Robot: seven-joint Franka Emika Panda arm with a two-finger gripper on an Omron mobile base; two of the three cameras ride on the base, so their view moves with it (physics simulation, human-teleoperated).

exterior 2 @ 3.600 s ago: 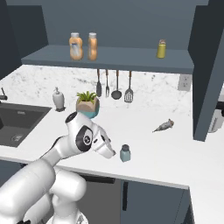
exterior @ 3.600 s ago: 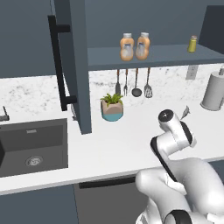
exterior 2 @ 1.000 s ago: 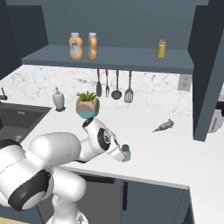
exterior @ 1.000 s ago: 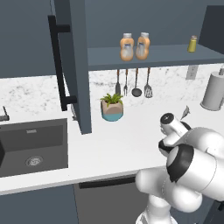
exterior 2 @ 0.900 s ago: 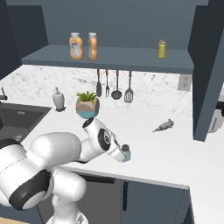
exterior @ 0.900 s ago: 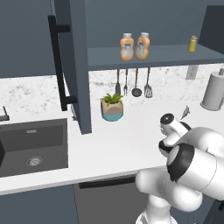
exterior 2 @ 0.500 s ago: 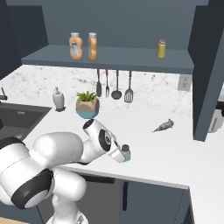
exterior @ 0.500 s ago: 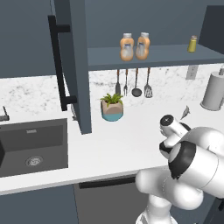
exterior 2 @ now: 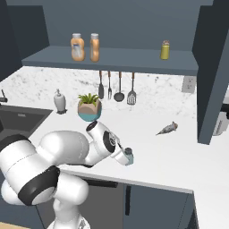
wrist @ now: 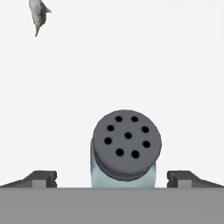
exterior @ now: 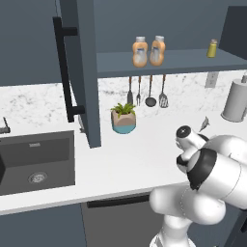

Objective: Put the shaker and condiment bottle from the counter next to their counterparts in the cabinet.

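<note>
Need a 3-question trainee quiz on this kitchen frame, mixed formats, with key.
1. True or false: two orange bottles stand side by side on the cabinet shelf.
2. In the hand view, how do the tool and the shaker stand? A) fingertips apart, one on each side of the shaker, B) shut on it and lifted, C) far off to one side.
3. Fill in: the yellow-green shaker stands on the ____.

Key: 1 true; 2 A; 3 shelf.

White counter (exterior 2: 179, 152) bears shaker (exterior 2: 129, 156), potted plant (exterior 2: 89, 107)
</note>
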